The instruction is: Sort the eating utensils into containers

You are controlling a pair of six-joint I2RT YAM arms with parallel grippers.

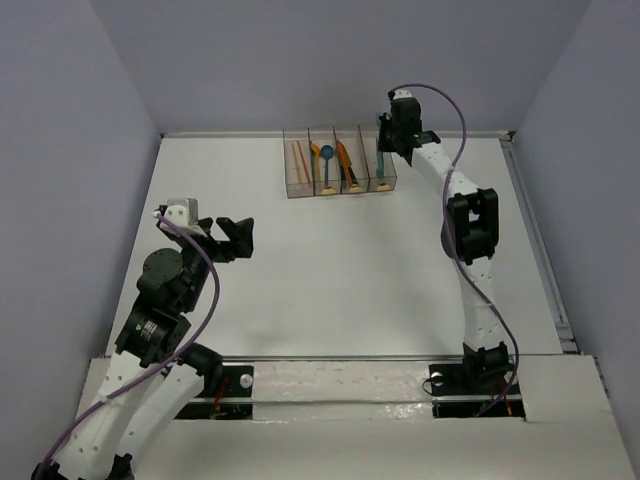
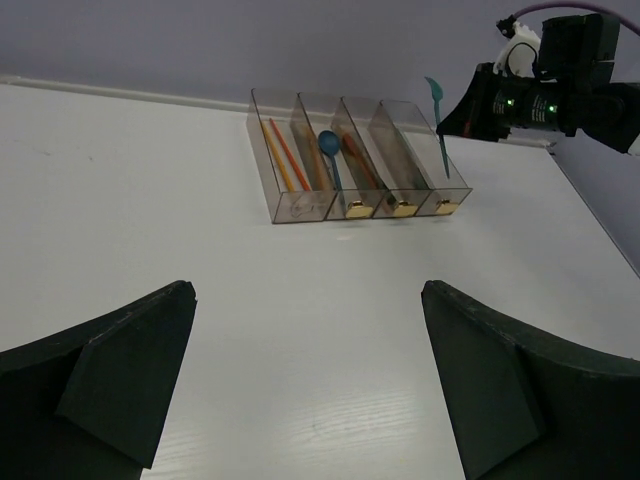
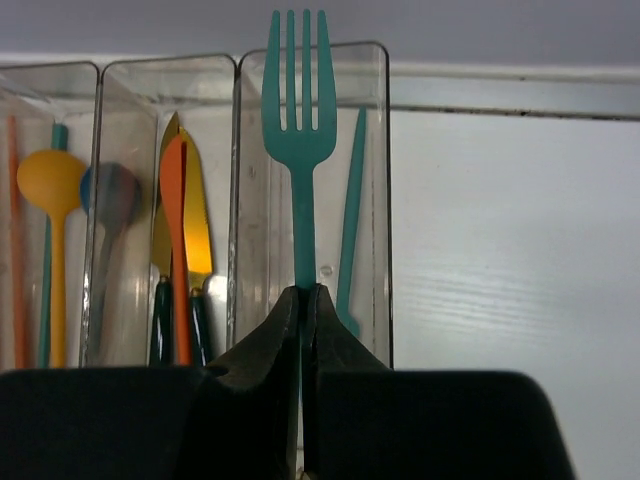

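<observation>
the right gripper (image 3: 302,300) is clamped on the handle of a thin teal plastic fork (image 3: 297,140), holding it over the rightmost bin of the row of four clear smoky-grey plastic containers (image 1: 297,190) (another slim teal piece (image 3: 352,210) lies in that bin). the left gripper (image 2: 310,380) hangs with fingers spread wide, holding nothing, well apart from the bins.

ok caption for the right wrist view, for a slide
Right claw shut on a teal fork, lined up with the rightmost bin, where another teal piece lies.
</observation>
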